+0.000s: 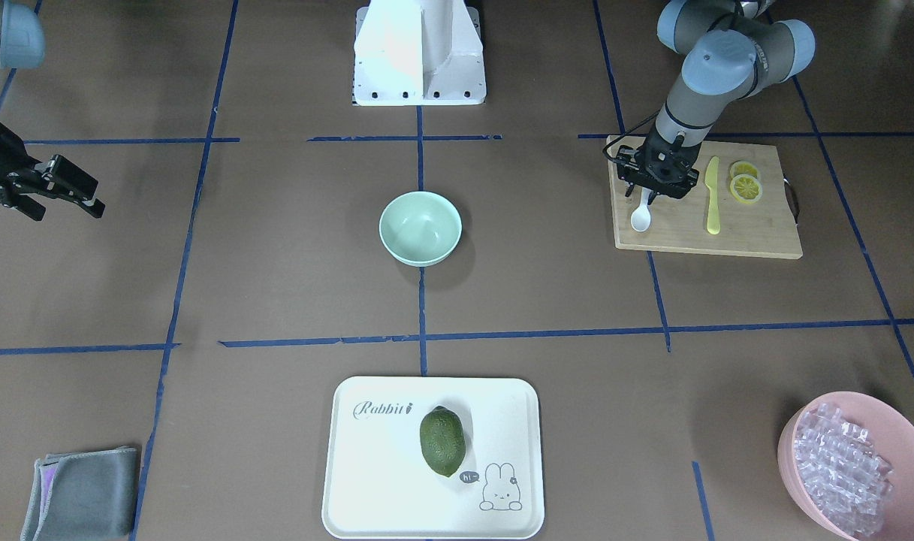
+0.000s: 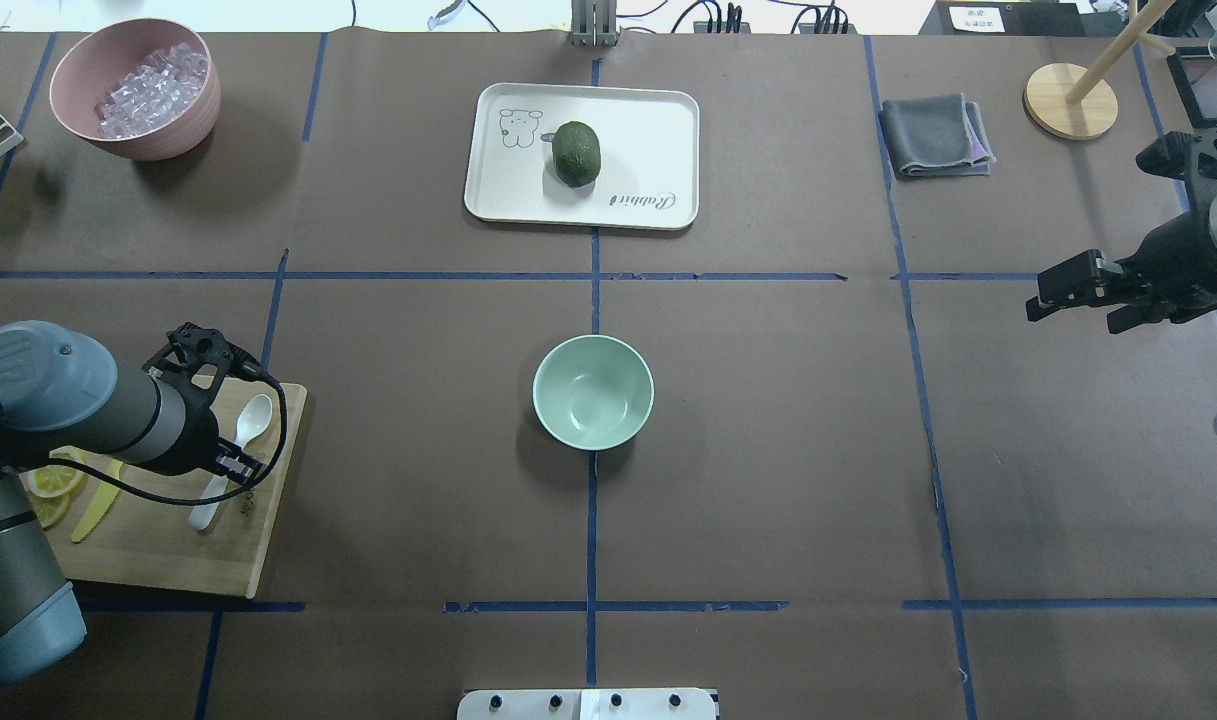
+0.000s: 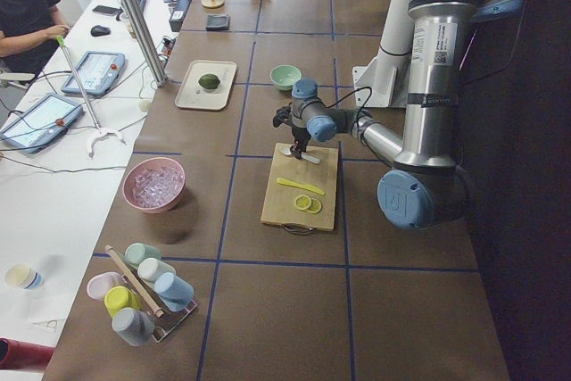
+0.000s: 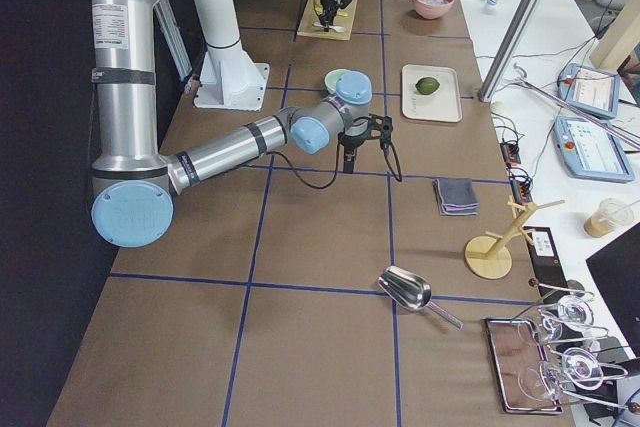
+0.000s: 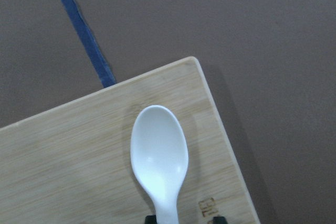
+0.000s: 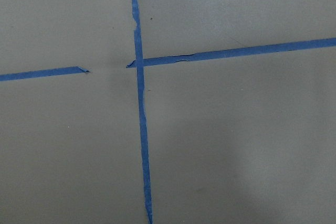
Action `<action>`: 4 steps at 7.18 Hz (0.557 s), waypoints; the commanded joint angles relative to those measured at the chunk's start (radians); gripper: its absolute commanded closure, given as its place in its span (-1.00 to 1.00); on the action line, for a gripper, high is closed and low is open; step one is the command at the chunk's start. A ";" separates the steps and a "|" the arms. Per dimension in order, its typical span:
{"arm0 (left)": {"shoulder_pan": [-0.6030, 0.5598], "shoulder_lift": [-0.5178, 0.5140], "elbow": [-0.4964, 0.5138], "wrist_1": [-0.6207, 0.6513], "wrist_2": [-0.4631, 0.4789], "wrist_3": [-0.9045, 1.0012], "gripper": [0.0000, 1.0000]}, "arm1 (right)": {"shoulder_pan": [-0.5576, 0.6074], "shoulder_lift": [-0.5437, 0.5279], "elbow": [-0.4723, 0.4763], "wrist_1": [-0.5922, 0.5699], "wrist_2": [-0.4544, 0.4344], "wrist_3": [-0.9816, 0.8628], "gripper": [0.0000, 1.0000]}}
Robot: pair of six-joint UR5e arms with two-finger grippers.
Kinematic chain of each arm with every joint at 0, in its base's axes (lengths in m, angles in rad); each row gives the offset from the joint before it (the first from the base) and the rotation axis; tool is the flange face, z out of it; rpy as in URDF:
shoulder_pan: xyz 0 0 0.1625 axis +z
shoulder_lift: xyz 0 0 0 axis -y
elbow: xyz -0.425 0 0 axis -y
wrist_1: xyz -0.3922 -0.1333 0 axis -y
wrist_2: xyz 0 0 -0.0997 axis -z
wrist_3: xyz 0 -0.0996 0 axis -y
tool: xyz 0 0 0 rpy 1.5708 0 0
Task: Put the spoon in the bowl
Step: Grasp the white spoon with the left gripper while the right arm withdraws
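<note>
The white spoon (image 1: 641, 218) lies flat on the wooden cutting board (image 1: 727, 240), head toward the table's middle. It also shows in the overhead view (image 2: 252, 415) and the left wrist view (image 5: 159, 156). My left gripper (image 2: 230, 478) is low over the spoon's handle, open, with one fingertip on each side of it. The mint-green bowl (image 1: 420, 228) stands empty at the table's centre (image 2: 593, 392), well apart from the board. My right gripper (image 2: 1070, 318) is open and empty, hovering far off at the other side of the table.
A yellow knife (image 1: 713, 195) and lemon slices (image 1: 745, 184) lie on the board beside the spoon. A pink bowl (image 2: 138, 140) of clear cubes, a white tray (image 2: 648, 130) with a green fruit (image 2: 576, 153), and a grey cloth (image 2: 933, 135) sit along the far side.
</note>
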 commanded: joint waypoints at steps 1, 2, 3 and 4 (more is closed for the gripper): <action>-0.003 -0.001 -0.007 0.000 -0.003 -0.007 1.00 | 0.000 -0.002 0.000 0.000 0.000 0.003 -0.99; -0.003 -0.001 -0.009 0.000 -0.006 -0.008 1.00 | 0.000 -0.002 -0.001 0.000 -0.002 0.003 -0.99; -0.003 -0.001 -0.009 0.000 -0.006 -0.008 1.00 | -0.002 -0.002 -0.003 0.000 -0.002 0.004 -0.99; -0.003 -0.002 -0.016 0.000 -0.007 -0.008 1.00 | 0.000 -0.002 -0.003 0.000 -0.002 0.004 -0.99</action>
